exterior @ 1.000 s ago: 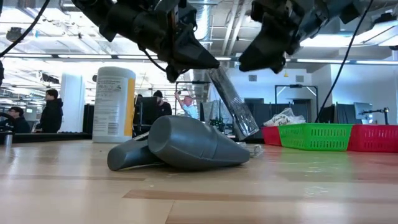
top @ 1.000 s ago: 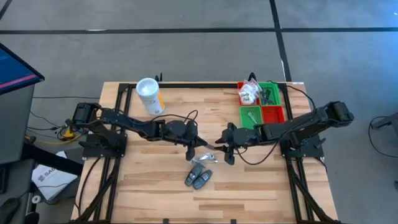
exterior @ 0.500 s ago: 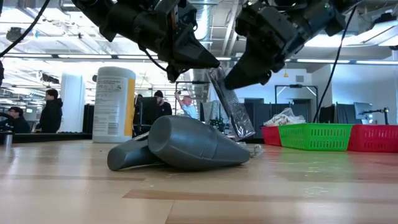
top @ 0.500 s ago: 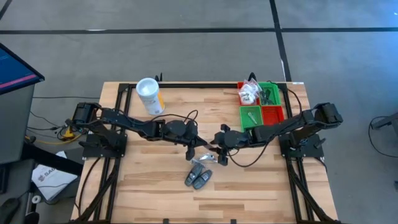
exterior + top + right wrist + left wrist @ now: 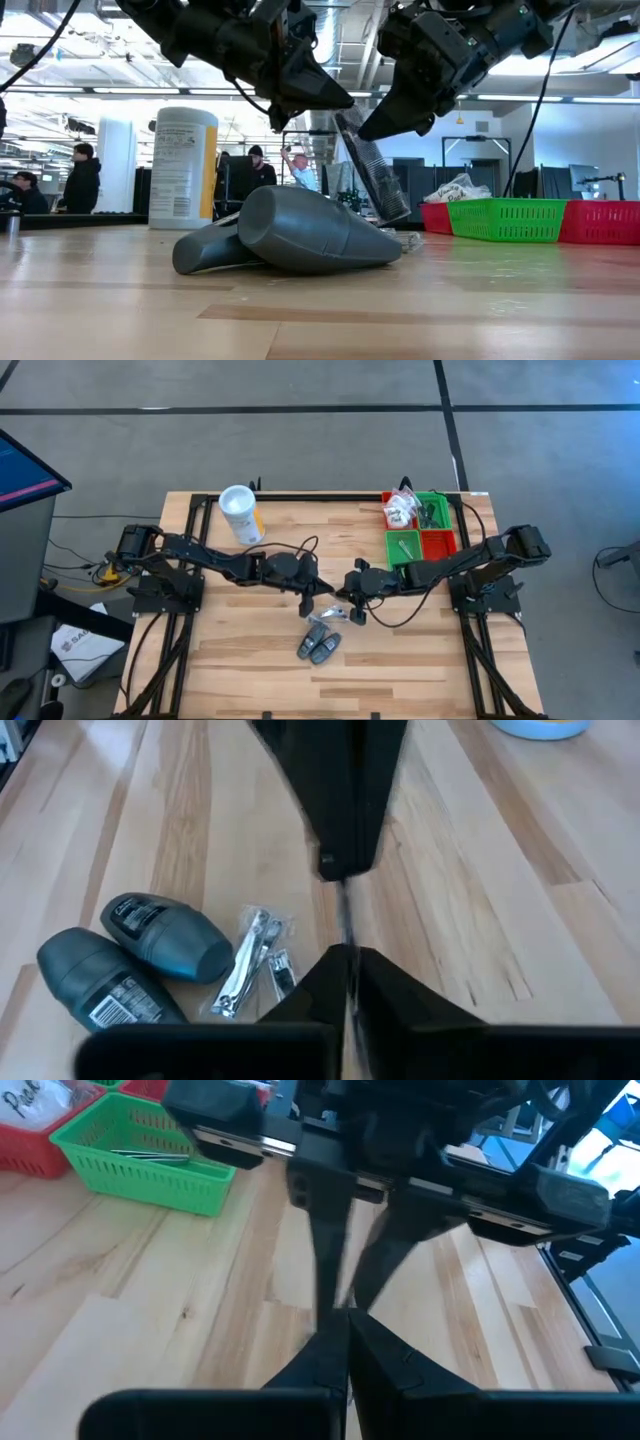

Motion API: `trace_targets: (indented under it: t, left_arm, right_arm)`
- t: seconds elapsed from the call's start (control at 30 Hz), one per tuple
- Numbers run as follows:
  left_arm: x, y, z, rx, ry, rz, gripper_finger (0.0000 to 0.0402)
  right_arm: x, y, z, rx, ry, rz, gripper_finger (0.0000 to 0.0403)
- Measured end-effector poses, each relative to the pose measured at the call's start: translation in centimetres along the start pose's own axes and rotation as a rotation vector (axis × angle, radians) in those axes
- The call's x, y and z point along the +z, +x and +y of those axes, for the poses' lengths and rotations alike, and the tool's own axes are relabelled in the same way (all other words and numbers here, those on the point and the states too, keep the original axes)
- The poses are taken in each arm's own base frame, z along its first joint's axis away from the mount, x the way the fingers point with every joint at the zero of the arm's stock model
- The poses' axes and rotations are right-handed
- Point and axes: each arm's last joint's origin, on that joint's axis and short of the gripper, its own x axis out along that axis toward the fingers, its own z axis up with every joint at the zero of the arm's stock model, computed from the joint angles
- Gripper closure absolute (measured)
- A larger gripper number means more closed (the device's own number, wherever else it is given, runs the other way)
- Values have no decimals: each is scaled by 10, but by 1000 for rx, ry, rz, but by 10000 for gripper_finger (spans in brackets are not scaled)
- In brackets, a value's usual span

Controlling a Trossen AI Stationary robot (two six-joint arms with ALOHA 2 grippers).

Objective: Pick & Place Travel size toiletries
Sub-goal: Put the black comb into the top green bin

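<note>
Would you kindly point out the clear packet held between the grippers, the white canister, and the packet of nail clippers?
clear packet (image 5: 372, 178): low view, middle of the hanging wrapper.
white canister (image 5: 183, 168): low view, labelled side wall.
packet of nail clippers (image 5: 250, 960): right wrist view, on the larger clipper.

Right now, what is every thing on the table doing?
Left gripper: shut on the clear packet.
Right gripper: shut on the same packet.
Clear packet: held tilted above the table.
Two grey bottles: lying on their sides.
Nail clipper packet: flat beside the bottles.
White canister: standing upright.
Green bin: holds one packet.
</note>
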Motion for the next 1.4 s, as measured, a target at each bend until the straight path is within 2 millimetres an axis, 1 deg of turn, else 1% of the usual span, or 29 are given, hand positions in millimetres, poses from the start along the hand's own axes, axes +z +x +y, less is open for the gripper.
trace_targets:
  t: [0.47,0.6,0.73,0.87,1.0,1.17,1.27,1.4]
  left_arm:
    - [1,0,0,4,0,-7,401]
    - [2,0,0,4,-1,-18,401]
    - [5,-1,0,1,-1,-39,402]
    - [8,-5,0,51,2,-56,400]
    - [15,-12,-1,60,23,-85,381]
    - [21,-24,-2,99,24,-106,334]
    - [19,-28,-1,99,21,-111,313]
    - [8,-27,1,107,10,-77,301]
  right_arm:
    - [1,-3,-1,-5,0,4,401]
    - [3,-12,-3,-14,2,8,402]
    - [8,-26,-6,-39,3,2,402]
    - [11,-39,-8,-63,16,-11,403]
    - [13,-48,-11,-99,28,-15,403]
    - [11,-57,-15,-151,47,16,403]
    - [9,-66,-21,-236,79,30,403]
    - [7,-83,-35,-343,135,53,403]
